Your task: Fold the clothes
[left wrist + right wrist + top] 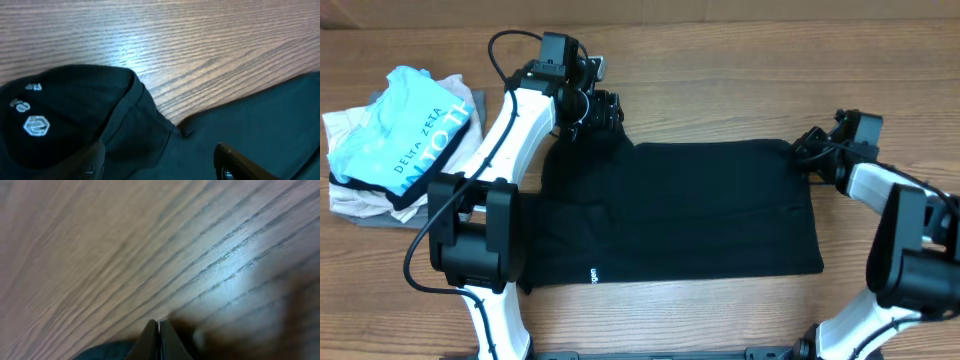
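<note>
Black short-sleeved shirt, soft matte knit, ribbed collar bearing small white print, spread flat as a broad rectangle across the middle of the wood-grain table. Left gripper, black fingers set well apart with nothing between them, poised over the collar at the shirt's far-left corner. Right gripper, fingertips pressed together at the shirt's far-right corner, dark cloth just beside them; whether any is pinched cannot be told. Light-blue lettered shirt tops a folded pile at the table's left edge
</note>
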Motion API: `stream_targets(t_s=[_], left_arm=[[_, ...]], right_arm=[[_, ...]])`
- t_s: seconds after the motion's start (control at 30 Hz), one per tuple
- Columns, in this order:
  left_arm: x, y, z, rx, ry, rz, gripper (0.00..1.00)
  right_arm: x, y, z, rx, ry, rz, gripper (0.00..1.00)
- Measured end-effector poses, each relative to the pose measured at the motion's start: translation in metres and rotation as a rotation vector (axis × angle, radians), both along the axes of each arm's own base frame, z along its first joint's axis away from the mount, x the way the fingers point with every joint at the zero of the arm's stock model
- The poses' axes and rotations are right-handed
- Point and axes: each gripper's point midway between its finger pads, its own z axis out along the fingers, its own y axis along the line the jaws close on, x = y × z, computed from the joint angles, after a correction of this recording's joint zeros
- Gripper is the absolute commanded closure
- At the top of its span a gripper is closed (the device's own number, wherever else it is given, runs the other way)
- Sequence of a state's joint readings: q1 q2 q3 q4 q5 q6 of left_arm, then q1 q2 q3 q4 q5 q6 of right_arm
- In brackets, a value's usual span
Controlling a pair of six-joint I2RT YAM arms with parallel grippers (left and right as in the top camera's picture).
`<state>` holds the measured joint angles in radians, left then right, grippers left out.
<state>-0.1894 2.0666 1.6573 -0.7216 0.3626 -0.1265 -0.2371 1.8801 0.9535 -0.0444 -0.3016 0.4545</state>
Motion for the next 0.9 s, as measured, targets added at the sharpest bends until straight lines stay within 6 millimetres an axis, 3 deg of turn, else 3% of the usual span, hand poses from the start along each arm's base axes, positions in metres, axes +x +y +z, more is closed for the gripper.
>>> stream_targets(t_s=[0.2, 0.4, 0.47, 0.63, 0.73, 0.8, 0.9], left_arm=[[0.006, -0.001, 0.003, -0.004, -0.028, -0.003, 0.30], [0.015, -0.001, 0.001, 0.000, -0.059, 0.002, 0.30], [0.019, -0.002, -0.008, 0.000, -0.062, 0.002, 0.32], [0.029, -0.008, -0.049, -0.003, -0.038, -0.009, 0.48], [0.032, -0.013, -0.071, -0.003, -0.029, -0.020, 0.50], [0.032, -0.018, -0.077, 0.003, -0.031, -0.028, 0.53], [0.031, -0.025, -0.079, 0.017, -0.036, -0.041, 0.70]], right_arm=[[-0.015, 0.005, 0.041, 0.008, -0.011, 0.017, 0.96], [-0.041, 0.013, 0.044, 0.039, 0.080, 0.021, 0.96], [-0.046, 0.015, 0.041, 0.046, 0.103, 0.022, 0.96], [-0.053, 0.016, 0.037, 0.055, 0.137, 0.022, 0.96], [-0.053, 0.016, 0.037, 0.055, 0.139, 0.022, 0.96], [-0.053, 0.016, 0.037, 0.055, 0.139, 0.022, 0.96], [-0.054, 0.017, 0.037, 0.056, 0.144, 0.022, 0.96]])
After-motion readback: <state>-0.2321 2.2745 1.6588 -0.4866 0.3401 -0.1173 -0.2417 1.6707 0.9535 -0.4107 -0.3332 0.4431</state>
